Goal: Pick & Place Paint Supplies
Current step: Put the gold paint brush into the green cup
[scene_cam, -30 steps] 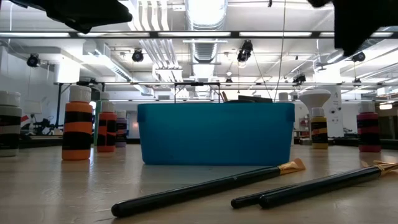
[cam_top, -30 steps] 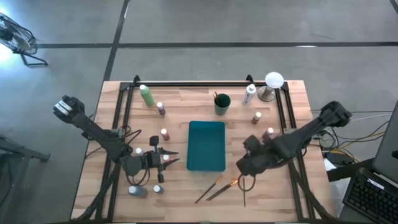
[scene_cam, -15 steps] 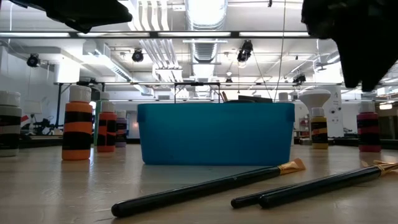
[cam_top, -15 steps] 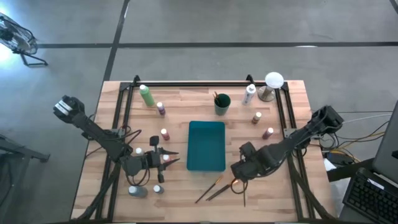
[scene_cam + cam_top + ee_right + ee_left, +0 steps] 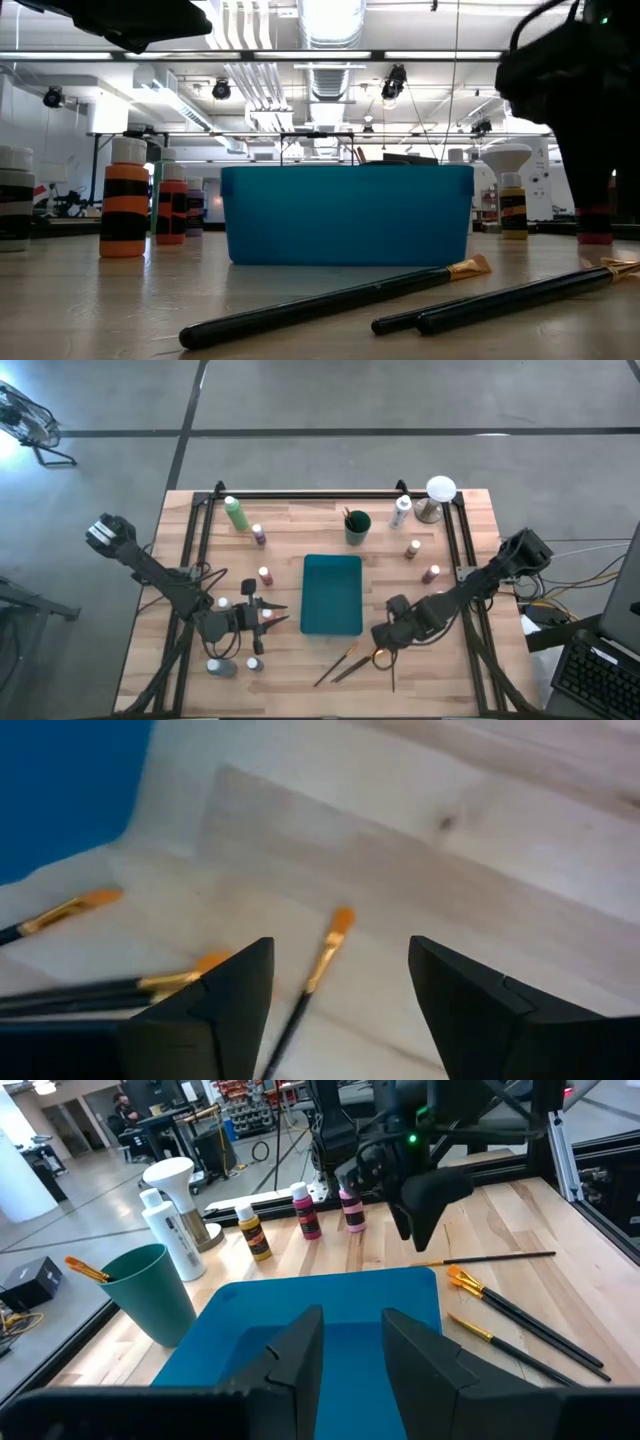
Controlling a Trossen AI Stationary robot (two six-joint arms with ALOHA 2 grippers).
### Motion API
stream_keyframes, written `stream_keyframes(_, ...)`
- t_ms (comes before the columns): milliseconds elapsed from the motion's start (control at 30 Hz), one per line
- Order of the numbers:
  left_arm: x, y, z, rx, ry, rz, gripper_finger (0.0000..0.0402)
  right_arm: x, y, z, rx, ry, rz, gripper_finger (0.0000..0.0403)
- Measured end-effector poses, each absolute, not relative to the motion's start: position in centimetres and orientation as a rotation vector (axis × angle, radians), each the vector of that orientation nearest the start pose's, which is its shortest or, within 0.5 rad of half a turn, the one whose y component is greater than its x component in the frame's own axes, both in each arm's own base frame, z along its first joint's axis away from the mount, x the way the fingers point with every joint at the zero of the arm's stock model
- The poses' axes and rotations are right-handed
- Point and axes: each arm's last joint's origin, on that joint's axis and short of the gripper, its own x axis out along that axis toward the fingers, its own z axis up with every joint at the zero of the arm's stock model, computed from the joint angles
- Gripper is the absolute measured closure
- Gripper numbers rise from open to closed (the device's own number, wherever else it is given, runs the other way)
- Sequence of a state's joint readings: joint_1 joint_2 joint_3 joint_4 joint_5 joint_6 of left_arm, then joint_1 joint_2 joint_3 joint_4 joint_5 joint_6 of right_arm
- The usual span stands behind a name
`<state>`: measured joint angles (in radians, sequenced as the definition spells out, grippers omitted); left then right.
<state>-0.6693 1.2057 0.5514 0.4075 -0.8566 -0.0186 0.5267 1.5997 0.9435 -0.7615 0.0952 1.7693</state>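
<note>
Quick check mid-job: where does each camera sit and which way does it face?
High: overhead, straight down; both arms, tray.
Low: table height, level across; tray, brushes, right arm.
Left wrist: over the tray, toward the right gripper; own fingers.
Right wrist: down at brushes; own fingers apart.
All but the right wrist show the tray.

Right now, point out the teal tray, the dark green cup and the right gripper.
teal tray [image 5: 331, 572]: high view, bare floor near its far end.
dark green cup [image 5: 151, 1292]: left wrist view, outer wall.
right gripper [image 5: 335, 995]: right wrist view, midway between its open fingertips, over a brush.
</note>
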Motion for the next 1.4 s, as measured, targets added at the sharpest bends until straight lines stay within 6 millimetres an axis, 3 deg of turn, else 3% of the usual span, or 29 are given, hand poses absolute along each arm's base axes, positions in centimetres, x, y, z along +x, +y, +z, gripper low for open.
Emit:
stream_keyframes(500, 20.2, -13.2, 22.7, 0.153, 0.178, 0.188, 0.0291, 25.2, 14.0, 13.8, 0.954, 1.276, -0.88, 0.0218)
stream_keyframes(967, 20.2, -13.2, 22.7, 0.153, 0.178, 0.189, 0.0291, 25.4, 13.9, 13.3, 0.935, 1.294, -0.899, 0.0259)
stream_keyframes(1400, 20.2, -13.2, 22.7, 0.154, 0.178, 0.189, 0.0291, 25.3, 13.8, 13.1, 0.901, 1.309, -0.885, 0.0343)
